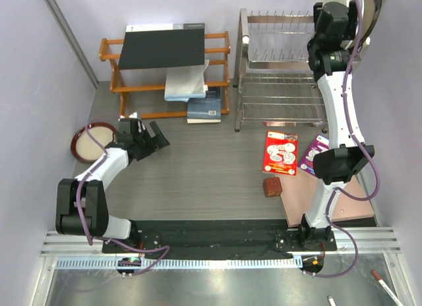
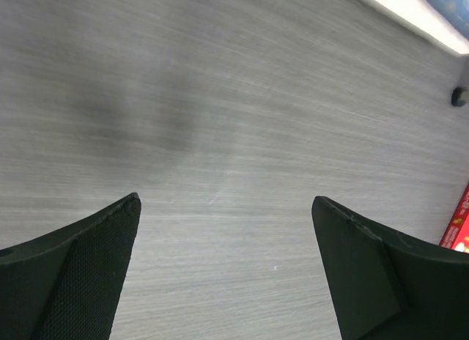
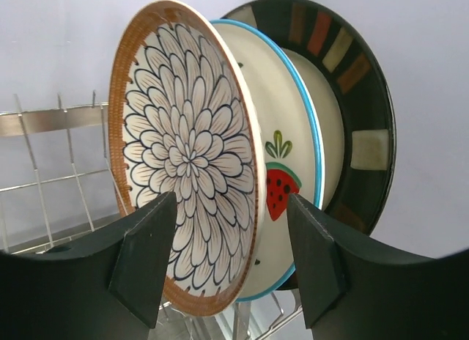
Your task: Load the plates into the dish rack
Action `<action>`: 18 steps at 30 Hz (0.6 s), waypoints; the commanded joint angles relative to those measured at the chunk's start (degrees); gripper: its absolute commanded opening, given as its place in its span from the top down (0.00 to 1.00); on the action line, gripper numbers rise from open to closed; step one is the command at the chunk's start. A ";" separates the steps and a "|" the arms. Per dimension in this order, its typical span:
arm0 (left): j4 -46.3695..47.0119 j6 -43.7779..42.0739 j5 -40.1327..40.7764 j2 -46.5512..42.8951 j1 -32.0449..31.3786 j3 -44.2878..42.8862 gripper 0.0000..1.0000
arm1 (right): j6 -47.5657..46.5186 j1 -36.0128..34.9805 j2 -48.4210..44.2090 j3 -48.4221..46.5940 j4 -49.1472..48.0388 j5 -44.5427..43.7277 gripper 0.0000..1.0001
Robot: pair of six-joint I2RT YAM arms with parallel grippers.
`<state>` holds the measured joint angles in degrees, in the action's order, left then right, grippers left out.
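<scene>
Next, pinch the rim of the maroon-rimmed plate (image 1: 87, 138) behind your spread, empty left gripper (image 2: 226, 199): likely stiff, slick, breakable. Right gripper (image 3: 231, 199) spread wide too.

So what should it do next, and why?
Probably close the right end effector on the plate in the dish rack to adjust it: its jaws stand open and the petal plate already stands in the slots. One maroon-rimmed plate waits on the table.
</scene>
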<state>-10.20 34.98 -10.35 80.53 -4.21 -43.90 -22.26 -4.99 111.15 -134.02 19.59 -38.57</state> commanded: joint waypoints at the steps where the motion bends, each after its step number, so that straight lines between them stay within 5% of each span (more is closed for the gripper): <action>1: -6.13 -7.28 1.65 0.23 0.78 -10.05 0.00 | -3.14 -2.03 -6.55 -0.64 -4.56 -1.69 0.32; 8: -16.87 -19.67 15.61 1.73 2.88 -22.63 0.01 | -6.66 -5.20 -14.99 4.98 -7.11 -3.36 0.32; 12: -22.04 -24.87 16.86 6.99 7.36 -27.89 0.02 | -4.90 -6.34 -20.26 11.47 -7.20 -2.22 0.31; 18: -36.64 -23.56 14.75 20.35 14.22 -39.15 0.04 | 7.29 -7.84 -31.68 25.42 0.78 16.38 0.30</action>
<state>-34.50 13.28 3.92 95.00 6.92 -78.48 -23.44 -11.88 84.68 -117.16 16.23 -34.96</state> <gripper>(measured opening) 0.970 0.702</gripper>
